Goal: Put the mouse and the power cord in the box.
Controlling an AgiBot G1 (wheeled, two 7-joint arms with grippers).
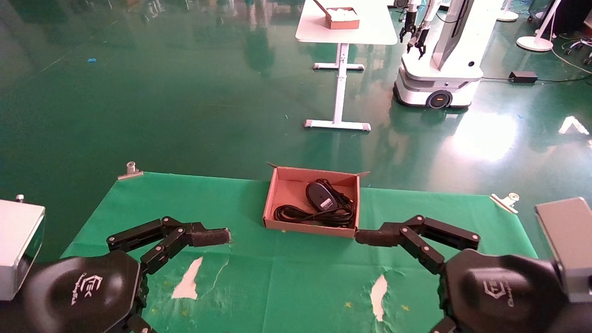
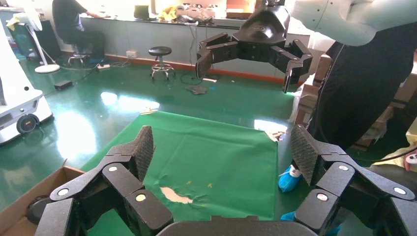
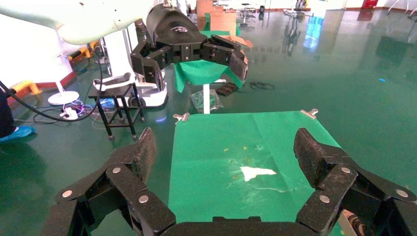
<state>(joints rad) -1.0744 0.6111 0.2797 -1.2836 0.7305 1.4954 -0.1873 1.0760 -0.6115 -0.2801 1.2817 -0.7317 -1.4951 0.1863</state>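
Mouse [image 1: 320, 195] & power cord [image 1: 309, 214] both lie in box [image 1: 282, 194], centre frame; task looks done. Left gripper [image 1: 217, 237] & right gripper [image 1: 367, 237], lower frame: jaws wide open, empty — next just retract.

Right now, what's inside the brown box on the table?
The box holds the mouse and the looped power cord. The mouse lies on some cord loops, so the box floor beneath them is hidden.

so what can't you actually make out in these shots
- Power cord plug: head view, too small, lost among the black loops in the box.
- Mouse label: head view, print too small to read.
- Box in the left wrist view: cut off by the frame edge and the left gripper; only a corner shows.
- Box in the right wrist view: only a small part shows behind the open right gripper.
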